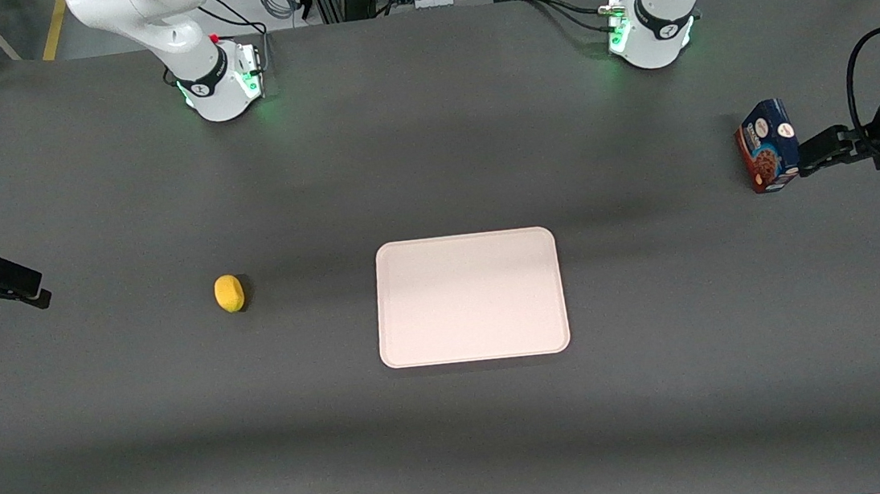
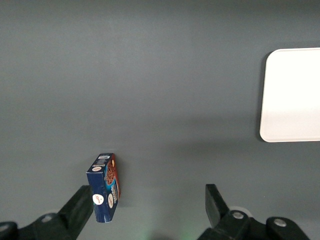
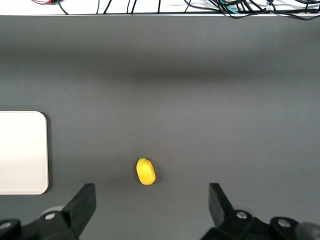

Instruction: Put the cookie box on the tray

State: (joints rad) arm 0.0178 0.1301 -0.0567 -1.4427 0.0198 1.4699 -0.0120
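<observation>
The cookie box stood on the table toward the working arm's end, at about two o'clock from the tray. The gripper hovered with jaws open, one finger touching the box; the arm was partly cut off.

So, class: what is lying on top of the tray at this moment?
Nothing: the tray shows only its bare pale surface, with none of it covered. The cookie box stands on the table toward the working arm's end, beside the open gripper. What lies under the tray cannot be seen.
</observation>
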